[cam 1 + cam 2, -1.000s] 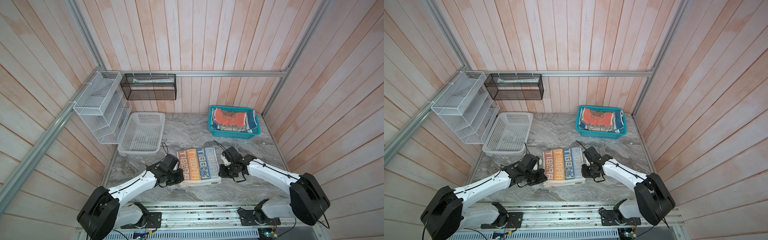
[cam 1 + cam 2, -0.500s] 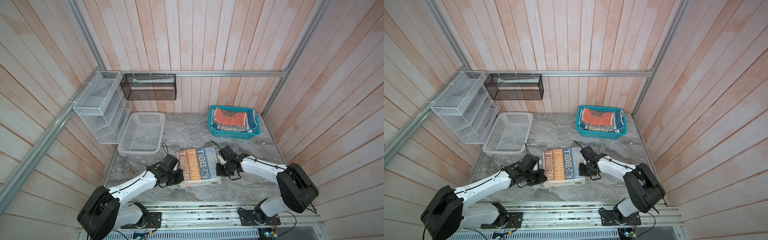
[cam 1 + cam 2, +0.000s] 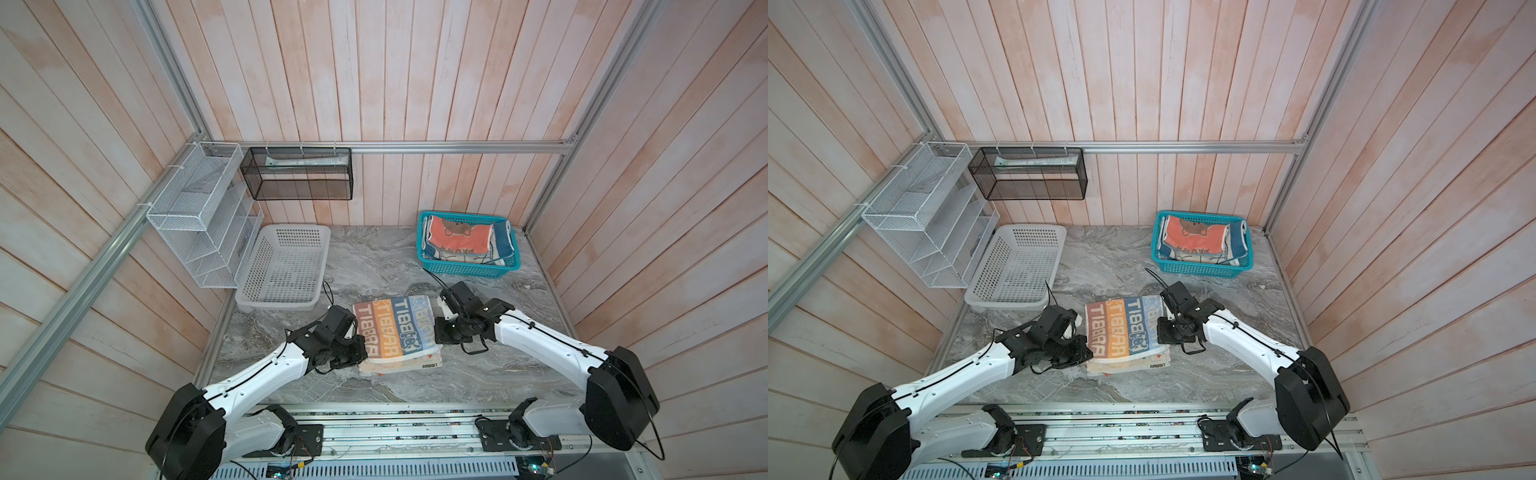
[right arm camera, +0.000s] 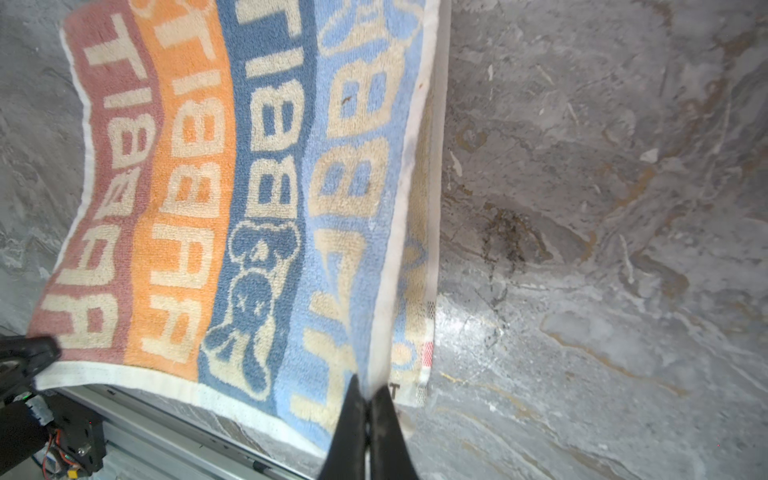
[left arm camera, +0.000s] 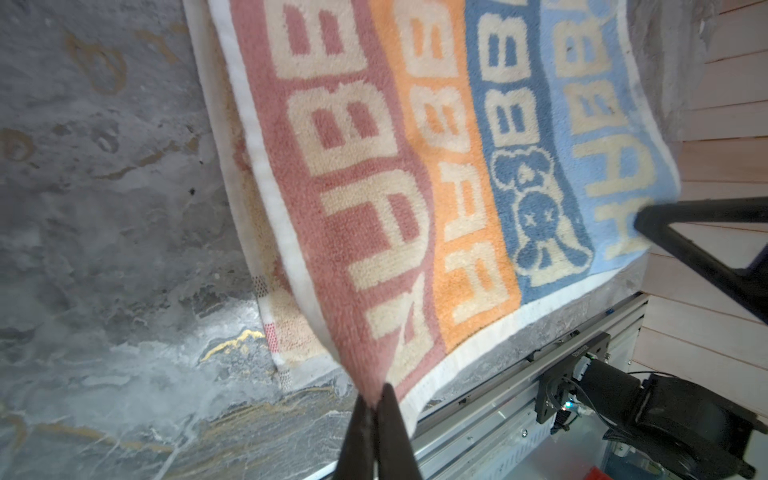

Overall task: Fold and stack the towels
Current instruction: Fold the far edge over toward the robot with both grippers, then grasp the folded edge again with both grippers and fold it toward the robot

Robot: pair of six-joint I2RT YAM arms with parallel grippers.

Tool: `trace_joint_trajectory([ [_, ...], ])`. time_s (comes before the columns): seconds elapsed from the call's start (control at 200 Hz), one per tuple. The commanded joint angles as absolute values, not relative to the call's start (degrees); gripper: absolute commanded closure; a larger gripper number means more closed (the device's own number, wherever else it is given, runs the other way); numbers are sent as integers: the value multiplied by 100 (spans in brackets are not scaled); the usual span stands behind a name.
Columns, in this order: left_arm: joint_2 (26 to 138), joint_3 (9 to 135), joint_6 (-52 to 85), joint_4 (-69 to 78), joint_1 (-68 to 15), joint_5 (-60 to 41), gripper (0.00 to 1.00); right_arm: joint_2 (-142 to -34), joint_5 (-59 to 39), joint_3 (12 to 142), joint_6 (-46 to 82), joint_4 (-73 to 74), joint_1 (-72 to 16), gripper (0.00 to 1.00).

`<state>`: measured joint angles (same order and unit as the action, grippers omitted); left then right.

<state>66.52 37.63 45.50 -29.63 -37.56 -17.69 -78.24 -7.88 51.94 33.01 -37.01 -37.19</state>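
The block-lettered towel (image 3: 395, 328) (image 3: 1125, 328), striped pink, orange and blue, lies at the front middle of the marble table. Its upper layer rests over a cream layer that shows along the near edge. My left gripper (image 3: 363, 351) (image 3: 1088, 353) (image 5: 376, 401) is shut on the pink near corner of that upper layer (image 5: 415, 187). My right gripper (image 3: 438, 332) (image 3: 1160, 332) (image 4: 368, 395) is shut on its light-blue edge (image 4: 249, 187). Both pinched corners are lifted slightly. More towels sit in the teal basket (image 3: 465, 270), a coral-orange one (image 3: 457, 237) on top.
A white plastic basket (image 3: 249, 301) stands at the back left of the table. A white wire rack (image 3: 199, 216) and a black mesh basket (image 3: 297, 178) hang on the walls behind it. The aluminium rail (image 3: 395, 428) runs along the table's front edge.
My right gripper has closed on the towel's light-blue edge after reaching in from the right. The left gripper has kept its hold on the pink corner.
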Motion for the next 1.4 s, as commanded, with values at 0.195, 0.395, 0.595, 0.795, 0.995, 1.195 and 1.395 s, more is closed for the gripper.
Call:
trace_joint_trajectory([
  [0.195, 6852, 3125, 4761, -2564, -3893, -1926, 90, -8024, -1058, 4494, 3497, -3640, -3863, 85],
  [0.395, 6814, 3382, 4507, -3101, -3810, -1548, 55, -8097, -796, 4755, 3270, -3937, -3866, 55],
  [0.595, 7155, 4141, 3692, -2993, -2954, -1365, 50, -8344, -417, 5191, 2766, -3369, -3195, 52],
  [0.795, 8441, 5102, 3050, -2306, -2298, -1373, 50, -9060, -501, 5550, 2499, -1957, -2649, 54],
  [0.995, 9535, 5650, 2927, -1840, -1903, -1500, 50, -10018, -655, 6121, 2401, -1544, -2566, 55],
  [1.195, 10222, 5921, 2778, -1661, -1880, -1822, 53, -10636, -665, 6371, 2290, -1460, -2567, 59],
  [1.395, 10654, 6173, 2624, -1630, -1863, -1992, 64, -10886, -622, 6426, 2215, -1240, -2560, 71],
])
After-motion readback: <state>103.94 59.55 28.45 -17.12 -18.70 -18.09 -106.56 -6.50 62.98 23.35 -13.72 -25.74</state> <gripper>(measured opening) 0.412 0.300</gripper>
